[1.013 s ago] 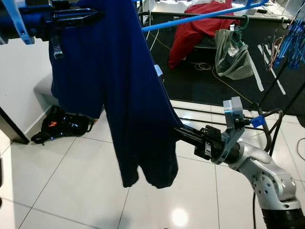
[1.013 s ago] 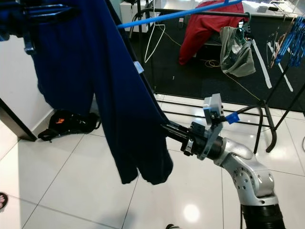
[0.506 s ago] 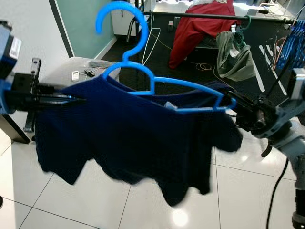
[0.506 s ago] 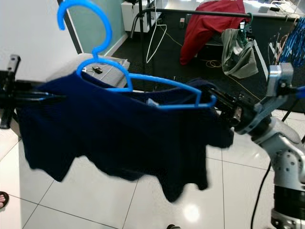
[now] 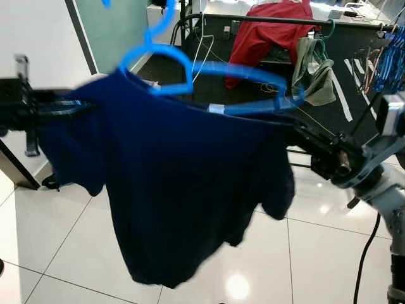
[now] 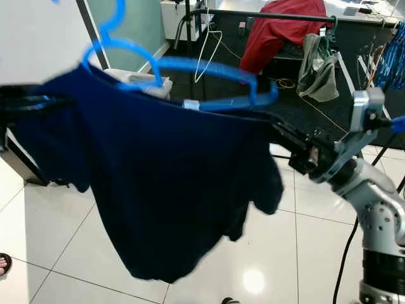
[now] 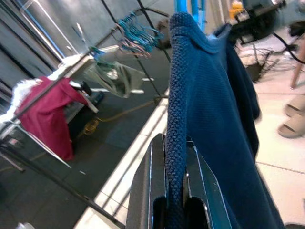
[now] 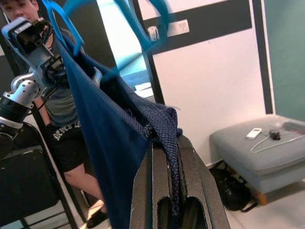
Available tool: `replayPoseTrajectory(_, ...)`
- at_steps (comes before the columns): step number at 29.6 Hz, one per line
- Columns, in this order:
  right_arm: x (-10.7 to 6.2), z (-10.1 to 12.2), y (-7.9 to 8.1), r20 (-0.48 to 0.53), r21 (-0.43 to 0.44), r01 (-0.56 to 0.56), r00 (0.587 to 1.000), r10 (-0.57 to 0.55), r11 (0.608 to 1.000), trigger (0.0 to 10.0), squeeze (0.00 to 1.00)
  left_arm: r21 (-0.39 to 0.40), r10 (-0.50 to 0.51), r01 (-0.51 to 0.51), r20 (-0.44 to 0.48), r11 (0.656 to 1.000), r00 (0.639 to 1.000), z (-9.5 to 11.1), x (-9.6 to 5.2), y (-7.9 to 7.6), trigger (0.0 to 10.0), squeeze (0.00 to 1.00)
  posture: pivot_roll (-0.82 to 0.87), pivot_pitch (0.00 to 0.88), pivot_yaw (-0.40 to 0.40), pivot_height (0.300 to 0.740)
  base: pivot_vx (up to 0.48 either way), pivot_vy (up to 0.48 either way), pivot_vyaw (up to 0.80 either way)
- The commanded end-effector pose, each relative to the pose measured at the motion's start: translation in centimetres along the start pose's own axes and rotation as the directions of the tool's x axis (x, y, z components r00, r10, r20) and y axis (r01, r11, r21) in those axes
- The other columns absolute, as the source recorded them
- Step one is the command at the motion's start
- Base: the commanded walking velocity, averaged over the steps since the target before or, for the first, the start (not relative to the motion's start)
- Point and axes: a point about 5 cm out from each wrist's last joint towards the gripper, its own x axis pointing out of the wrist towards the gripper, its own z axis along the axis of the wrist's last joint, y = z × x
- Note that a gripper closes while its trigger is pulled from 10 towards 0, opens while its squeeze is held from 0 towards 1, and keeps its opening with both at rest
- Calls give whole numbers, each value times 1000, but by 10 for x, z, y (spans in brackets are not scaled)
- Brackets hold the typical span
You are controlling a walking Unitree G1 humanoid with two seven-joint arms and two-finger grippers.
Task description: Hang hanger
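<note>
Head views: blue hanger (image 5: 209, 88), blurred, w/ navy shirt (image 5: 183, 190) stretched crosswise, hook up; white neck label (image 5: 217, 108) unreadable. Rack rail (image 5: 278, 21) behind w/ red garment (image 5: 266, 35). Left wrist view: left gripper (image 7: 175, 143) jaws pinching shirt edge. Right wrist view: right gripper (image 8: 167, 148) jaws pinching shirt fabric; person (image 8: 66, 129) behind, shirt text unreadable; grey ottoman (image 8: 257, 152).

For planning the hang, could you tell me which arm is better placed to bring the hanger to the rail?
Probably right: the right claw, pinching the navy knit shirt on the blue plastic hanger, sits nearer the black clothes rail than the left claw.
</note>
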Motion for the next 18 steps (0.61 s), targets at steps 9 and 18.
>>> replayPoseTrajectory(9, -4, 6, -1, 6, -11, 7, 1000, -6, 1000, 1843, 0, 18, -22, 22, 6, 1000, 1000, 5, -7, -1, 10000, 0, -39, 118, 11, 740, 0, 0, 0)
replayPoseTrajectory(18, -5, 10, -3, 13, -16, 12, 1000, -12, 1000, 1804, 0, 29, -65, 67, -55, 997, 996, 1, -8, -5, 10000, 0, -38, 118, 11, 740, 0, 0, 0)
